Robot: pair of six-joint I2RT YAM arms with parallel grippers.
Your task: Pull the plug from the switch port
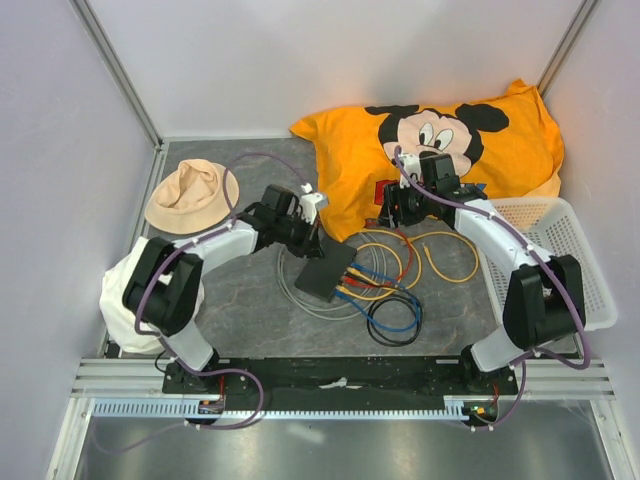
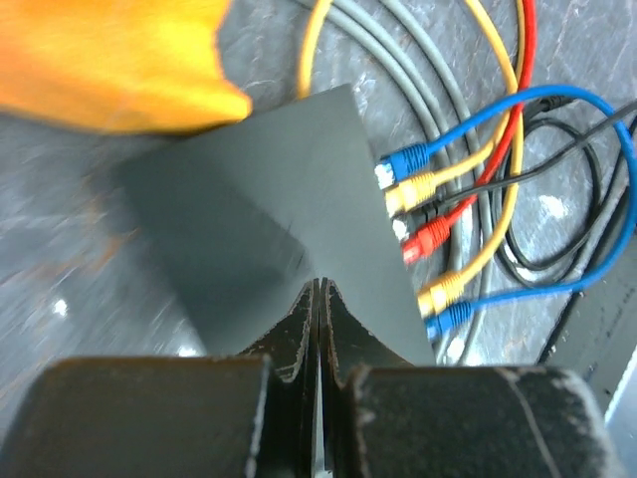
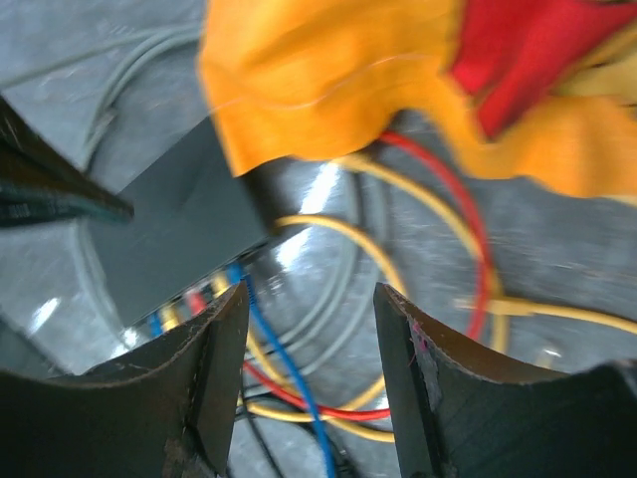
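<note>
In the middle of the table (image 1: 240,320) the switch (image 1: 325,272) lies below the pressed-together left claw (image 2: 317,289), and the spread, empty right claw (image 3: 311,299) may pinch the wrong one among the crowded plugs (image 2: 430,236).

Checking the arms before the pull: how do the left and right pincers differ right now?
The left pincer is shut, the right pincer open. The left pincer's tips are over the switch; the right pincer hangs over loose cables. Both hold nothing.
</note>
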